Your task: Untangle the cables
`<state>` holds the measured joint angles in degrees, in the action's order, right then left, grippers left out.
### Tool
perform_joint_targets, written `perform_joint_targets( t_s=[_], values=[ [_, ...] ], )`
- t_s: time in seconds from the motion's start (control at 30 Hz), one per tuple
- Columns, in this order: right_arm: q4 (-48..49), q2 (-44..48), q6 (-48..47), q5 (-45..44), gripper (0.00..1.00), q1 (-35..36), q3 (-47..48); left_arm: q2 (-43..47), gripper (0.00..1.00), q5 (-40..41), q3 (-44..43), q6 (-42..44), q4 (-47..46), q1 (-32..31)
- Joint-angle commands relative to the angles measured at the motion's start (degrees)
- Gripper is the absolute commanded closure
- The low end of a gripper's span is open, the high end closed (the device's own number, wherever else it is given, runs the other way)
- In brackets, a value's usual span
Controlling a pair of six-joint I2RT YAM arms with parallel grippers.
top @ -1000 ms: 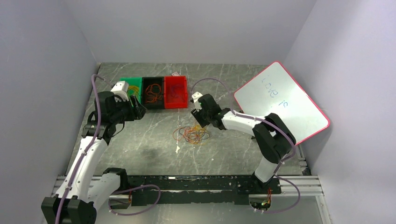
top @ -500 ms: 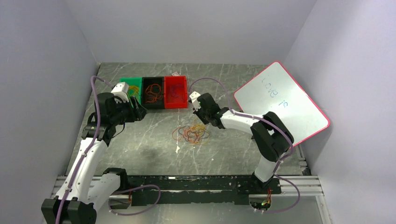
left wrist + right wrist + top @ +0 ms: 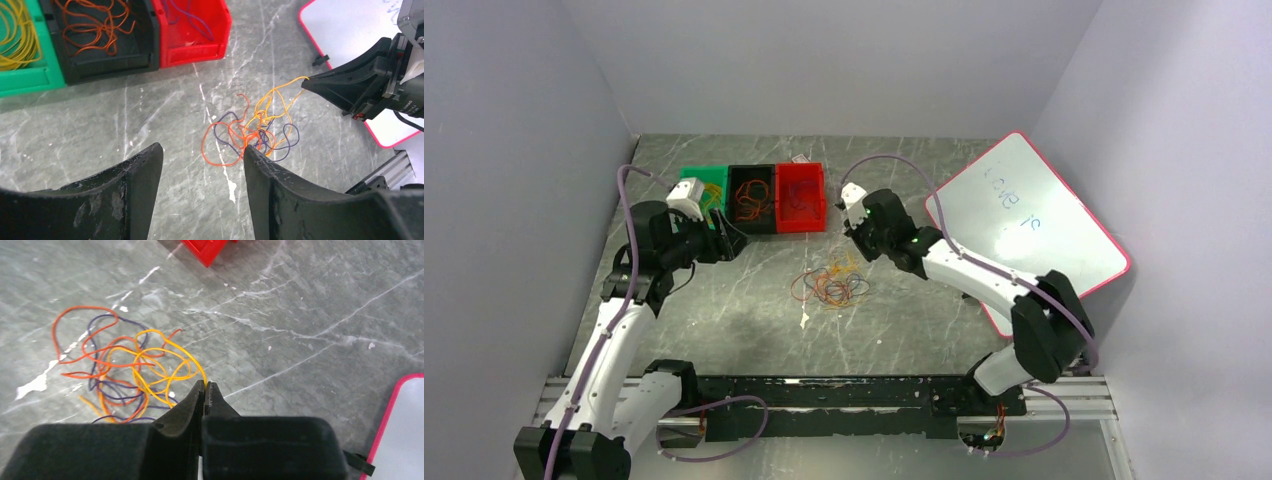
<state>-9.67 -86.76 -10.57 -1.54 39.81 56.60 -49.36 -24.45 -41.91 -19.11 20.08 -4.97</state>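
1. My right tool (image 3: 205, 389): fingers pressed together on one yellow cable (image 3: 148, 331), pinched at the very tips. The strand runs in a slack curve from the tips down into the heap. The tool stands just to the right of the heap, between it and the whiteboard.

2. My left tool (image 3: 202, 150): fingers spread wide, nothing between them. It hovers above the worktop (image 3: 724, 320), on the left of the heap and in front of the bins, touching no cable.

3. Cables (image 3: 829, 288): one loose tangle of thin loops in orange, yellow and purple, lying on the worktop near its middle, in front of the red bin and well apart from it. The loops cross over one another, and which lies on top I cannot tell.

4. Green bin (image 3: 25, 82): leftmost of three set in a row, touching side to side, at the far side of the worktop. Yellow loops inside.

5. Black bin (image 3: 107, 62): middle of the row. Orange loops inside.

6. Red bin (image 3: 195, 52): right end of the row. A few purple strands inside.

7. Whiteboard (image 3: 1034, 230): pink-rimmed, at the right of the worktop, with faint blue writing that I cannot read.
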Motion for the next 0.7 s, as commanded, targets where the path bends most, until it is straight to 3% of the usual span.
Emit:
perform_joint_targets(
  t_s=[0.0,0.2,0.37,0.67],
  values=[
    [-6.5,4.1,2.7,4.9,1.0,-0.2,2.8,0.4,0.34,-6.6,0.4,-0.6,-5.5,-0.2],
    [-13.1,9.0,5.2,8.5,1.0,-0.1,7.6,-0.6,0.26,-12.0,1.5,-1.2,-13.2,-1.6],
    [-15.4,14.3,8.0,10.6,1.0,-0.1,10.8,-3.0,0.21,-9.1,0.7,-1.4,-19.7,-10.0],
    [-18.1,20.7,11.1,14.6,1.0,0.0,16.5,-8.5,0.18,-6.5,1.9,-5.0,-41.8,-18.5]
  ],
)
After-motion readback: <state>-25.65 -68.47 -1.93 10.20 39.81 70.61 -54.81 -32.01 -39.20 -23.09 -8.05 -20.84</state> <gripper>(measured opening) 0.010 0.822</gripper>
